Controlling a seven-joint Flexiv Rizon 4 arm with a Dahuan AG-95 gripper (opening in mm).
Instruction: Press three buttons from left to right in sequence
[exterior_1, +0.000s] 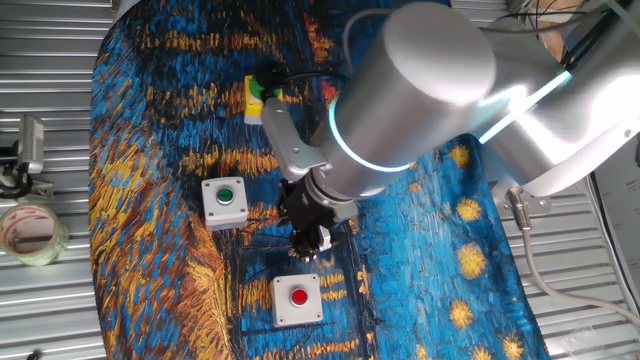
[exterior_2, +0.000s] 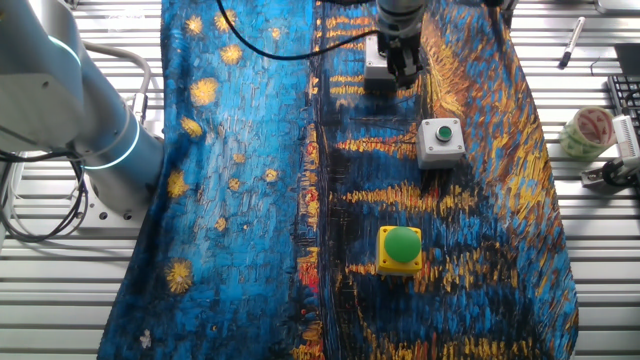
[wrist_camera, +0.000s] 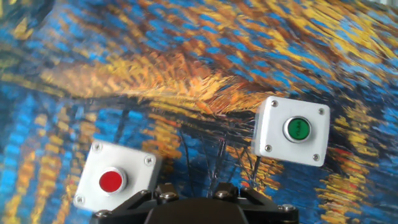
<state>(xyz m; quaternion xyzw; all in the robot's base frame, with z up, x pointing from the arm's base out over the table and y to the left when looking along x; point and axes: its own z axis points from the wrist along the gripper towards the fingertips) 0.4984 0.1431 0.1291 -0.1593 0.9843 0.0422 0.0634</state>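
The end effector (exterior_1: 308, 243) (finger spacing cannot be told) hovers just beside the red button (exterior_1: 299, 296), likely ready to press it.

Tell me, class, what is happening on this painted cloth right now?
A silver robot arm holds its tool above a blue-and-orange painted cloth on which three push-button boxes sit. The tool hangs near the grey-white box with the small red button, apart from it. The grey-white box with the small green button sits in the middle, and the yellow box with the big green dome is at the far end.
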